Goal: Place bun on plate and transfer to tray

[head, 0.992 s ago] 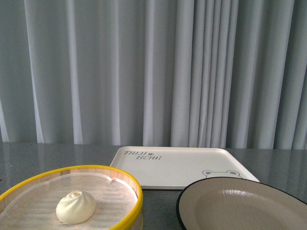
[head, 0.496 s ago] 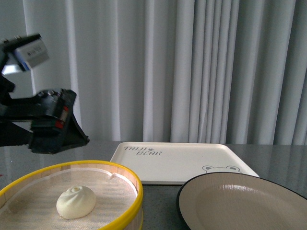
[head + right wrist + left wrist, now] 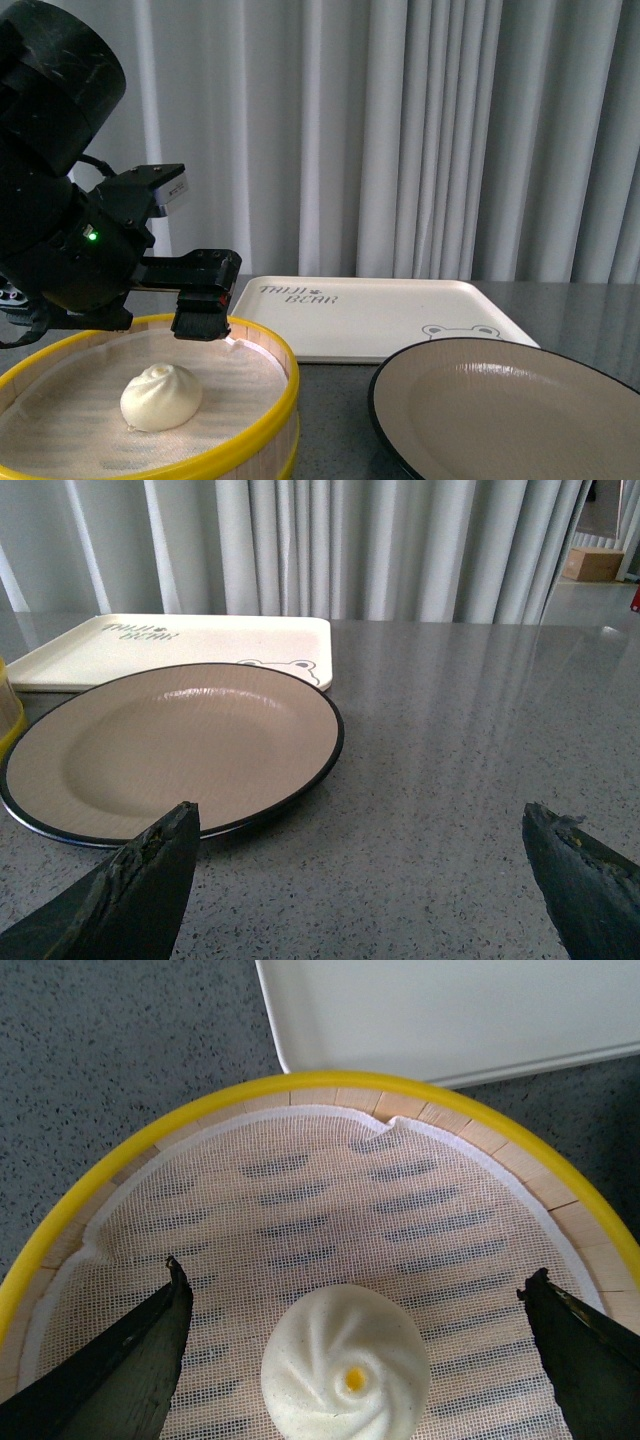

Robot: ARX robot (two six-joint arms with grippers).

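Bun (image 3: 345,1375) lies inside the bamboo steamer (image 3: 400,1085), straight below the left gripper (image 3: 355,1272), whose fingers stand wide apart flanking it; the right gripper (image 3: 360,810), likewise spread, waits outside the steamer, by the plate (image 3: 170,745).

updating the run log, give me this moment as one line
left gripper: open above bun | bun: in steamer | plate: empty | tray: empty | right gripper: open, near plate

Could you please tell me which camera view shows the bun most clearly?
The left wrist view: it looks straight down on the bun, showing its pleated swirl, framed by the open left gripper. The front view shows it only side-on inside the steamer. The right wrist view does not show it at all.
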